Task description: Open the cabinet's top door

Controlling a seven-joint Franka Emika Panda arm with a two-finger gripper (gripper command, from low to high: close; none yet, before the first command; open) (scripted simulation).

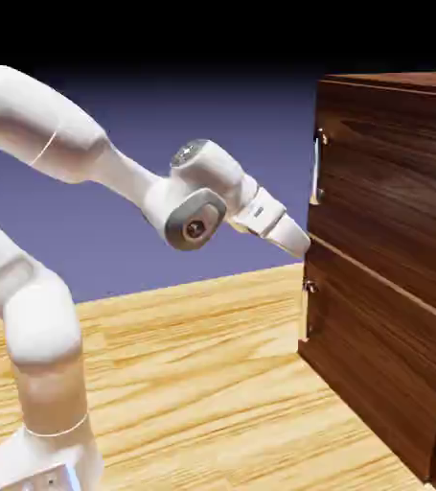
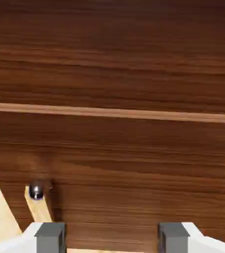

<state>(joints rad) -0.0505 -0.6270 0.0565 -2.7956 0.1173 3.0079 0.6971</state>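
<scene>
We see the gripper [image 1: 303, 245], jaws wide and empty, near the cabinet [image 1: 394, 249] below the top door's [image 1: 394, 173] handle [image 1: 315, 168].

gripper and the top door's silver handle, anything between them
Nothing: in the exterior view only blue-violet backdrop separates the white arm's gripper from the short silver bar handle on the dark wood-grain top door. The jaws stand open.
</scene>
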